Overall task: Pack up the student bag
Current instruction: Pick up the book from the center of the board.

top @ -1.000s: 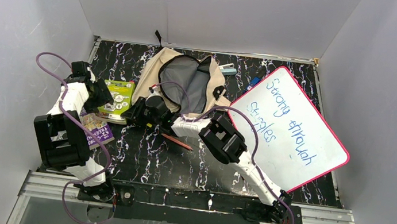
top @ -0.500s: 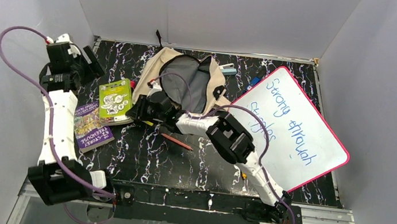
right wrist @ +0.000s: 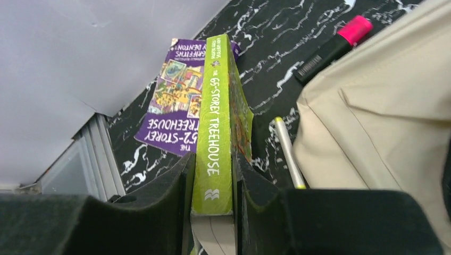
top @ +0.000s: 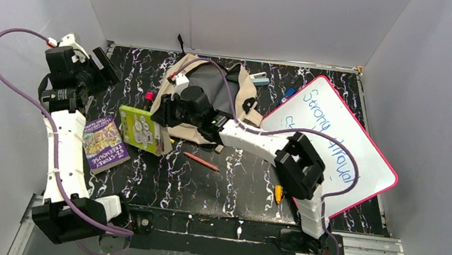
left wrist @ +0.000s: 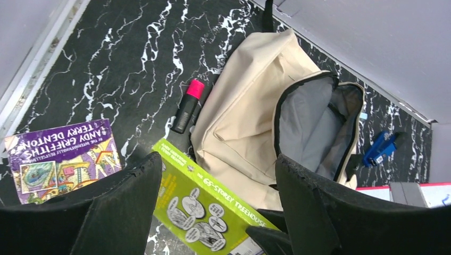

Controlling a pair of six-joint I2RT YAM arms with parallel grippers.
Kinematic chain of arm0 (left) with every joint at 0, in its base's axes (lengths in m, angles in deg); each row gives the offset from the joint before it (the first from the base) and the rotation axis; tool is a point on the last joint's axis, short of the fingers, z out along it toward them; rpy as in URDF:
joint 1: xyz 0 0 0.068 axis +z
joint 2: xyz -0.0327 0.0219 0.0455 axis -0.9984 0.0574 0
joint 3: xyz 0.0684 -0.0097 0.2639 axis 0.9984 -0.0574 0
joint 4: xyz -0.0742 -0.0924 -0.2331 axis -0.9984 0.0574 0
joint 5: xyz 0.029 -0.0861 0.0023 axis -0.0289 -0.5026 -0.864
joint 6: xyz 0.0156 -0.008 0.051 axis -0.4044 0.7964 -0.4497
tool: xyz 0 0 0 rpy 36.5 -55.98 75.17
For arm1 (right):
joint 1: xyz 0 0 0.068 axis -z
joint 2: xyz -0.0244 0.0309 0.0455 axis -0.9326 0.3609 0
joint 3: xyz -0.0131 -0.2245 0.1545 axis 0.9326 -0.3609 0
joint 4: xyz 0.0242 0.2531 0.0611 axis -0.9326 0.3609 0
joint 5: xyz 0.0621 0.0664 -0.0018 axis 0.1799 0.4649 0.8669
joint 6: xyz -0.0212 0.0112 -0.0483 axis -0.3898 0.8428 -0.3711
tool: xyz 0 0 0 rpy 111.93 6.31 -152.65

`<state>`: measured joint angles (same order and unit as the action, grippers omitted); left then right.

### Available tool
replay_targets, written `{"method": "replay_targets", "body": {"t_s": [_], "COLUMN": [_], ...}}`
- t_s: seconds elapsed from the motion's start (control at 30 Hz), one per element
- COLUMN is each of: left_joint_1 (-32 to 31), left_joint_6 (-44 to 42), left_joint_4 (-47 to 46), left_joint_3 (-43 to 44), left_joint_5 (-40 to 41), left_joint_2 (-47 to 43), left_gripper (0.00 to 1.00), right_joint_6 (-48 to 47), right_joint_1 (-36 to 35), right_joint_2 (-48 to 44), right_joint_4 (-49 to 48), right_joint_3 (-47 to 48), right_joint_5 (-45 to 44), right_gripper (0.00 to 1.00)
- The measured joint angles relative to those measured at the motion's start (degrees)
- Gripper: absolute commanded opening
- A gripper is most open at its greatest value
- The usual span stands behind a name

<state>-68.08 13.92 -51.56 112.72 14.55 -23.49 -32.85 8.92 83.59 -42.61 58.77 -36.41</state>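
A: Step?
B: Loading green book [right wrist: 218, 106]: right tool [right wrist: 214, 178] clamps its spine; left tool [left wrist: 218, 164] wide, empty.
A: The student bag [left wrist: 250, 117]?
B: Open, far-centre on the surface [top: 228, 187], beside book. Next: tip book into its mouth.

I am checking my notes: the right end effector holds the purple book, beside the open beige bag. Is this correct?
Not quite: the right end effector holds the green book; the purple book lies loose beyond it, as the right wrist view shows. The beige bag beside it is open.
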Motion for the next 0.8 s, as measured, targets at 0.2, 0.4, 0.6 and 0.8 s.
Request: {"method": "replay_targets", "body": {"t_s": [0.2,0.4,0.6,0.8], "left_joint_1": [-0.1,-3.1,-11.2,-16.8], "left_joint_6": [0.3,0.2,-2.1,-5.1], "left_joint_4": [0.2,-1.9,-4.2,-7.3], "left_joint_3": [0.5,-0.5,-5.6,-14.3], "left_joint_5": [-3.8,-11.6,-17.8,-21.0], "left_joint_2": [0.0,-0.7,-4.3,-11.5], "left_gripper": [0.75,0.74,0.79,0.82], "right_joint_6": [-6.4,-14.1,-20.5,-25.9], "right_joint_1": [-0.1,-0.1,-0.1,-0.1], "right_joint_2": [-10.2,-25.4,-39.6,-49.4], "right_joint_4": [4.0,6.8,8.4,9.5], "right_joint_3": [-9.5,-24.7,-37.6,-45.9], "right_joint_5": [-1.2,-2.3,-2.1,0.3], "right_gripper": [0.00,0.00,0.00,0.00]}}
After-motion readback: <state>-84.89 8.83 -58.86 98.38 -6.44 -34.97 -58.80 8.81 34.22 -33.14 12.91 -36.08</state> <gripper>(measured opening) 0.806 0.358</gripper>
